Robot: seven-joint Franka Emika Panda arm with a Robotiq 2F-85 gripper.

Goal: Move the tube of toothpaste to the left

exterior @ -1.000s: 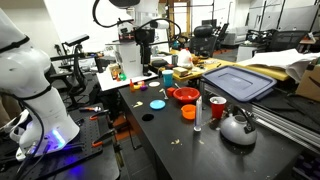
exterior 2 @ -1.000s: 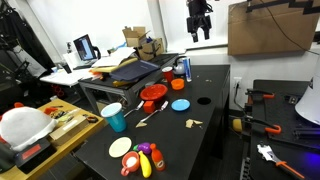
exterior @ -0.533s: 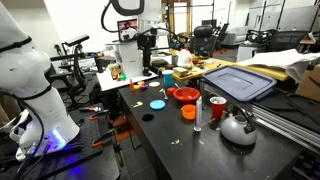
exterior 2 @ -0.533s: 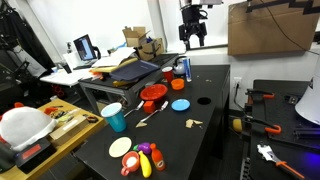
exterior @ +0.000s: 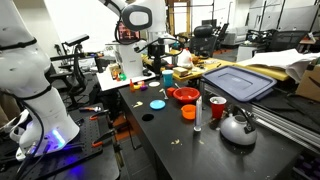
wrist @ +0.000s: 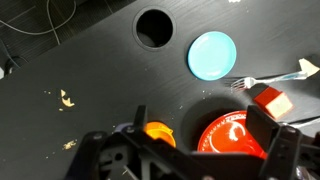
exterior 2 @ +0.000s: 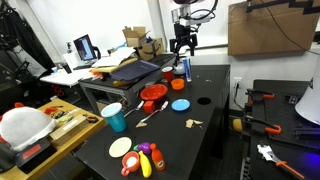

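The tube of toothpaste [exterior: 197,113] is a slim whitish tube standing upright on the black table [exterior: 170,135], just left of the red cup [exterior: 217,107] and near the steel kettle [exterior: 238,127]. My gripper [exterior: 156,48] hangs high above the table, well apart from the tube; it also shows in an exterior view [exterior 2: 182,42]. In the wrist view the gripper [wrist: 190,160] is open and empty, with a red bowl [wrist: 225,135] and an orange cup [wrist: 157,132] below it. The tube is partly hidden behind the left finger in the wrist view.
A blue plate [wrist: 212,55] and a round table hole [wrist: 153,27] lie under the wrist. A teal cup [exterior 2: 115,118] and a plate of toy food [exterior 2: 135,155] stand at one table end. A blue bin lid [exterior: 238,80] lies behind the red cup.
The arm has swung toward the table and lowered, so the gripper now hangs over the red bowl area. Nothing on the table has moved.
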